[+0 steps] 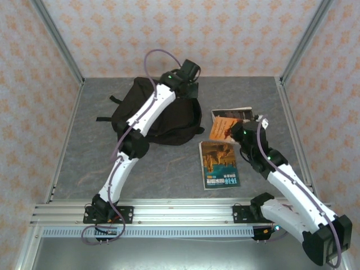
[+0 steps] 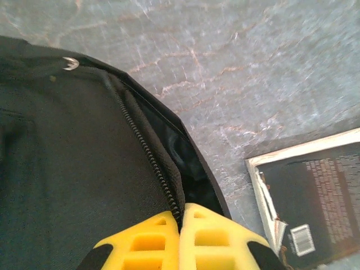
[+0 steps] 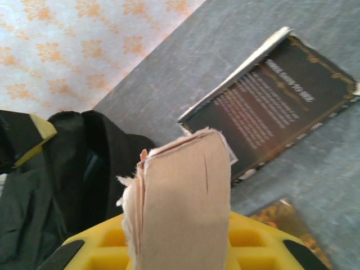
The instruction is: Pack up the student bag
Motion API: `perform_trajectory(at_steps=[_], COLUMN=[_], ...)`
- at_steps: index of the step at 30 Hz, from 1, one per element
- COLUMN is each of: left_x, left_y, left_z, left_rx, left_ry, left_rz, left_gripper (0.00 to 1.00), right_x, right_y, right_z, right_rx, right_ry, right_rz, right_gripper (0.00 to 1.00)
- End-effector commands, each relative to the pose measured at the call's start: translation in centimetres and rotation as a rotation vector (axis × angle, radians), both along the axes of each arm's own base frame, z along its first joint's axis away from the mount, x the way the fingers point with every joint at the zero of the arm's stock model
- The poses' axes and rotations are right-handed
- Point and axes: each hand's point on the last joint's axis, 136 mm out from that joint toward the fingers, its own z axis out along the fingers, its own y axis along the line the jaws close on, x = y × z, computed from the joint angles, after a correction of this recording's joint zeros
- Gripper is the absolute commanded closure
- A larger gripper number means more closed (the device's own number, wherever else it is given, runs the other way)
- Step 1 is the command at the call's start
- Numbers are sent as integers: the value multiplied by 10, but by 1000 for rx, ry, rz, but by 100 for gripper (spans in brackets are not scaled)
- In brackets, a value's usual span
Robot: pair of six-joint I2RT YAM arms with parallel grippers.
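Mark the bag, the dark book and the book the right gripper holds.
student bag point(image 1: 183, 119): top external view, right side panel.
dark book point(image 3: 270, 101): right wrist view, middle of its cover.
held book point(image 3: 180, 208): right wrist view, pale near face.

Grey marbled stone-look tabletop point(image 1: 169, 169), boxed in on three sides by pale pink walls with little orange floral prints point(image 1: 169, 34). Silver aluminium posts point(image 1: 58, 42) in the back corners, slotted aluminium rail point(image 1: 180, 212) along the near edge. Soft, even light.
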Motion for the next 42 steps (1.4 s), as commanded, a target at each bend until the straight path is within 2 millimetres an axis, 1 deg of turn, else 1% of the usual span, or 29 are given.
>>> perform_trajectory(at_steps=[1, 6, 9, 10, 11, 13, 16, 17, 19, 20, 21, 22, 25, 27, 29, 33, 38, 40, 41, 42], left_x=[-18, -28, -35, -37, -39, -42, -45, -46, -49, -52, -55, -59, -71, -77, -83, -97, -115, -119, -123, -124], left_y=[12, 16, 16, 15, 15, 14, 10, 9, 8, 7, 8, 9, 17, 30, 41, 54, 53, 54, 56, 59], left_z=[45, 62, 72, 74, 76, 80, 82, 82, 77, 74, 71, 67, 57, 52, 51, 44, 30, 20, 29, 30], left_rx=[-52, -120, -153, -162, -169, -189, -219, -226, -229, -230, -226, -219, -173, -113, -65, -30, -39, -25, -29, -23], left_ry=[-11, 12, 18, 22, 21, 22, 37, 44, 67, 82, 98, 116, 146, 144, 134, 154, 175, 195, 176, 170], left_rz=[-45, -69, -89, -96, -99, -107, -121, -123, -126, -133, -137, -138, -148, -141, -133, -117, -115, -110, -109, -103], left_gripper=[100, 100, 100, 100, 100, 100, 100, 97, 86, 82, 76, 69, 58, 54, 51, 50, 51, 52, 54, 59], right_x=[23, 51, 69, 74, 81, 93, 107, 111, 118, 120, 122, 123, 125, 125, 124, 123, 124, 123, 123, 123], right_y=[21, 40, 55, 60, 67, 82, 103, 109, 122, 127, 131, 133, 135, 135, 135, 138, 140, 140, 140, 140], right_z=[46, 61, 63, 67, 60, 54, 39, 33, 24, 23, 23, 24, 29, 30, 31, 29, 24, 24, 23, 22], right_rx=[72, 116, 169, 195, 211, 282, 377, 408, 497, 536, 580, 614, 657, 658, 667, 670, 672, 671, 671, 667], right_ry=[-125, -151, -140, -138, -115, -85, -6, 23, 66, 72, 73, 73, 54, 51, 48, 54, 64, 64, 65, 67], right_rz=[64, 92, 117, 124, 133, 155, 181, 184, 194, 198, 202, 203, 200, 196, 198, 204, 206, 205, 206, 208], right_gripper=[100, 100, 100, 100, 100, 100, 100, 100, 100, 100, 100, 100, 100, 100, 100, 100, 100, 100, 100, 100])
